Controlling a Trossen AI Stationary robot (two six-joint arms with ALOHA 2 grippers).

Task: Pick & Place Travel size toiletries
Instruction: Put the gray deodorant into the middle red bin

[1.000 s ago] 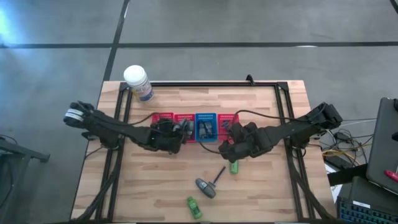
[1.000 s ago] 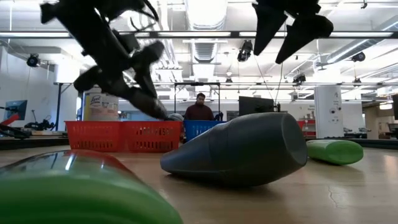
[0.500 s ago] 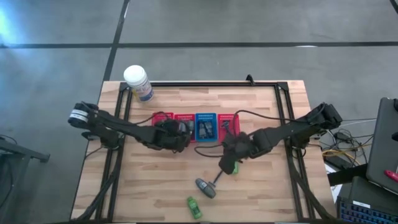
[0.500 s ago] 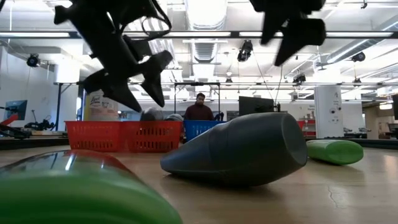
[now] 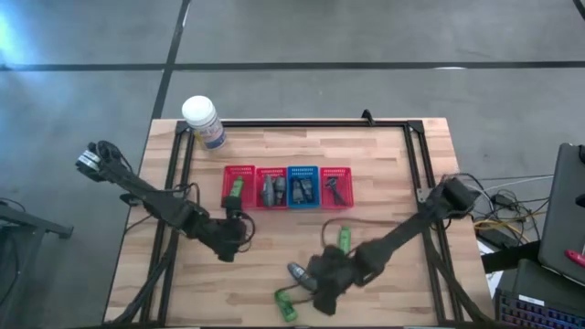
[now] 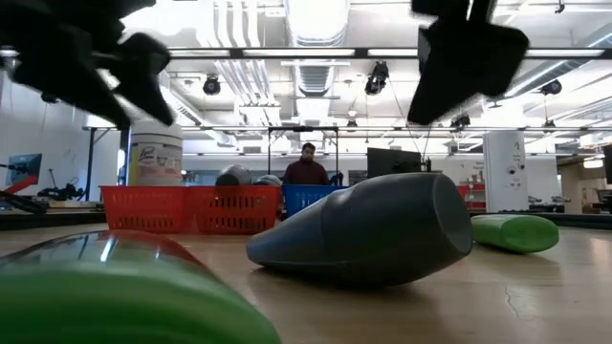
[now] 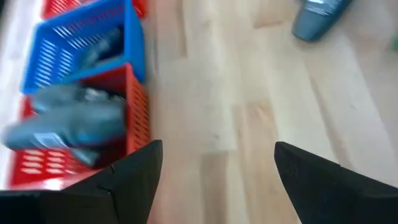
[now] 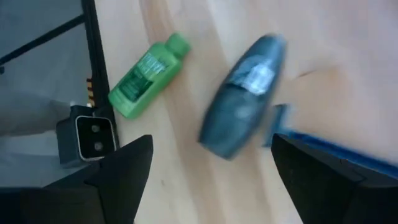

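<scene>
The toiletries are spread between baskets and table. A green bottle (image 5: 236, 189) lies in the leftmost red basket (image 5: 239, 174), and grey tubes (image 7: 68, 124) lie in the red basket beside it. On the bare wood lie a grey tube (image 8: 245, 96), a green bottle (image 8: 146, 78) near the front edge, a second green bottle (image 5: 345, 239) and a thin blue-handled razor (image 8: 323, 146). My right gripper (image 8: 211, 180) hangs open above and just short of the grey tube. My left gripper (image 7: 217, 180) stands open over bare wood, to the near left of the baskets.
Four slotted baskets stand in a row mid-table, a blue one (image 5: 303, 185) third from the left. A white-lidded jar (image 5: 203, 122) stands at the far left corner. A small black camera box (image 8: 87, 140) sits at the near edge by the green bottle. A person shows far behind (image 6: 307, 164).
My left gripper has opened over the second red basket, left a grey tube in it, then drawn back toward the table's near left, rolling as it went. My right gripper has swung from the baskets toward the near edge and sunk over the grey tube on the table.
</scene>
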